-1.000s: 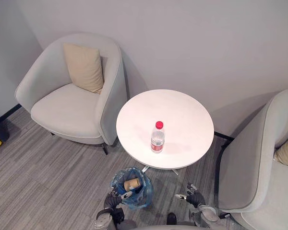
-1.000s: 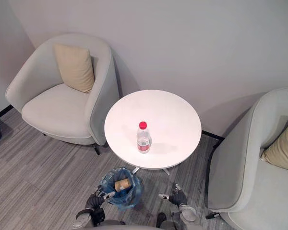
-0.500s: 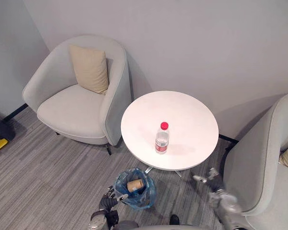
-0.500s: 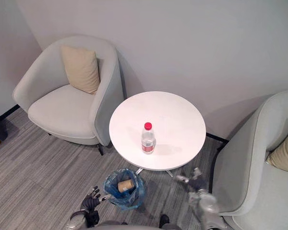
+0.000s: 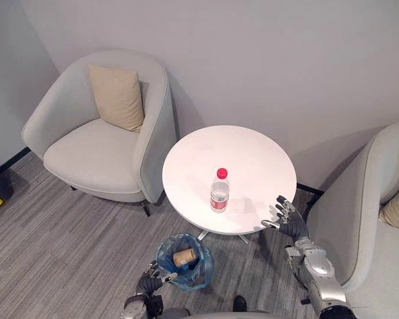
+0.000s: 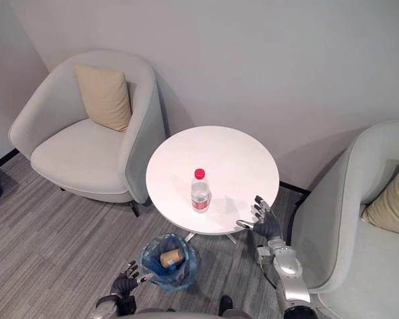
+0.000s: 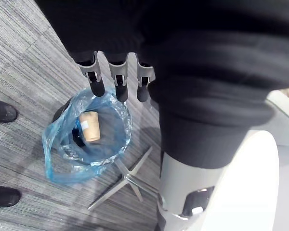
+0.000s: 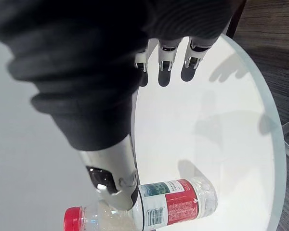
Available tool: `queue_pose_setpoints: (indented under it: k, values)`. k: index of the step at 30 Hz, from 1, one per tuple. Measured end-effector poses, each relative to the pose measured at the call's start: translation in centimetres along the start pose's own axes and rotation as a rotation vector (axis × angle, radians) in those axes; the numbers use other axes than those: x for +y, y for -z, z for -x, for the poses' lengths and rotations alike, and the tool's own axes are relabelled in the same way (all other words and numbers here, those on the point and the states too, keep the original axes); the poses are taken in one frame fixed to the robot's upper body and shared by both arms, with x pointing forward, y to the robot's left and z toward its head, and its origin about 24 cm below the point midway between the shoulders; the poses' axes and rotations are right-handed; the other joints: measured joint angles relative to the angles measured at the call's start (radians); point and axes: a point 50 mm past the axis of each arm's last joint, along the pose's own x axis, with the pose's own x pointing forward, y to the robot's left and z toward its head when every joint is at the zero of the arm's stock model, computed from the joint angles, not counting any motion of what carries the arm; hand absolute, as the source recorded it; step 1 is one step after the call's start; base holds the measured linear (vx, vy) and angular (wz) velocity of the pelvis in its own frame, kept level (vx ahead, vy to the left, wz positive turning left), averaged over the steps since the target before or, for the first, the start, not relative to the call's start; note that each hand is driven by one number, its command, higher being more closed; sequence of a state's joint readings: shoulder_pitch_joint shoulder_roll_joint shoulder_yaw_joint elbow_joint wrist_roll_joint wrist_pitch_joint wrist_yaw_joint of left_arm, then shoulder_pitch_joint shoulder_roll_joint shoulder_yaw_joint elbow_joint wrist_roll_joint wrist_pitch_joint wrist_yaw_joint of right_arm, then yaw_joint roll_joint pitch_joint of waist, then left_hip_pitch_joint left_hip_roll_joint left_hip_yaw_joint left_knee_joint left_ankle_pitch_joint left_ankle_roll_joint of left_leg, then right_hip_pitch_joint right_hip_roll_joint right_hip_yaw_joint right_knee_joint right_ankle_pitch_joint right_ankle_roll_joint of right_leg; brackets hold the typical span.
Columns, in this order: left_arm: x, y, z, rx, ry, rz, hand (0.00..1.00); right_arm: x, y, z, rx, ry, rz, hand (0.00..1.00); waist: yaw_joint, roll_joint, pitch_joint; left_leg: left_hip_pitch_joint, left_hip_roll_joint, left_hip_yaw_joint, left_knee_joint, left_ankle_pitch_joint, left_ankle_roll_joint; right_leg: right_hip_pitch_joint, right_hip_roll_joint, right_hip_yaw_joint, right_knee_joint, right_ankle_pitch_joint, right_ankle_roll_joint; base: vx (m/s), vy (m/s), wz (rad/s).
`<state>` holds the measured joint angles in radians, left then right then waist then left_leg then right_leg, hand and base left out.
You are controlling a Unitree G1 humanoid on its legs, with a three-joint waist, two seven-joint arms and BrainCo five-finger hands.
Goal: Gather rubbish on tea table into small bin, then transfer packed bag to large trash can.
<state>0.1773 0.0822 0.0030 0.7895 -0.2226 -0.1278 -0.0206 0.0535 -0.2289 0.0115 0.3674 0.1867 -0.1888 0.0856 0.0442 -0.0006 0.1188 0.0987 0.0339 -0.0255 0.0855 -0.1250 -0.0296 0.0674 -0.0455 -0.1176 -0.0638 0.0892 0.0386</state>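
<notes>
A clear plastic bottle (image 5: 219, 191) with a red cap stands upright near the front of the round white tea table (image 5: 253, 154). My right hand (image 5: 287, 216) hovers at the table's front right edge, fingers spread and open, a hand's width right of the bottle (image 8: 169, 201). On the floor in front of the table sits the small bin lined with a blue bag (image 5: 185, 262), with a brown paper cup (image 7: 90, 126) inside. My left hand (image 5: 149, 282) is low beside the bin, its fingers (image 7: 116, 83) straight and holding nothing.
A grey armchair (image 5: 100, 139) with a beige cushion stands left of the table. Another grey armchair (image 5: 366, 219) with a cushion sits close on the right, just beyond my right arm. Grey striped carpet lies around the bin. The table's metal foot (image 7: 127, 180) is beside the bin.
My right hand has risen from about table height beside the bin up over the table's front right edge. The left hand stays low by the bin. The camera has shifted slightly.
</notes>
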Motion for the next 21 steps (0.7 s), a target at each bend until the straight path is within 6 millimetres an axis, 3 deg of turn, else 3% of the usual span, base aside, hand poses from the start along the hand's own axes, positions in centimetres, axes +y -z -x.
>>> queue_pose_setpoints:
  k: [12, 21]
  values:
    - [-0.3, -0.3, 0.0, -0.019, 0.013, -0.008, 0.0, 1.6, -2.1, -2.1, -0.055, -0.125, 0.067, 0.0, 0.005, 0.0, 0.0, -0.013, -0.007, -0.03, -0.017, 0.015, 0.002, -0.003, -0.006, -0.026, -0.01, 0.0, 0.0, -0.02, -0.004, 0.08]
    - [-0.4, -0.6, 0.1, -0.039, 0.017, -0.008, 0.0, 2.0, -2.5, -3.4, -0.046, -0.148, 0.095, 0.0, 0.025, -0.002, 0.001, -0.049, -0.016, -0.07, -0.05, 0.049, 0.001, -0.039, -0.015, -0.067, -0.011, 0.0, 0.001, -0.02, -0.008, 0.13]
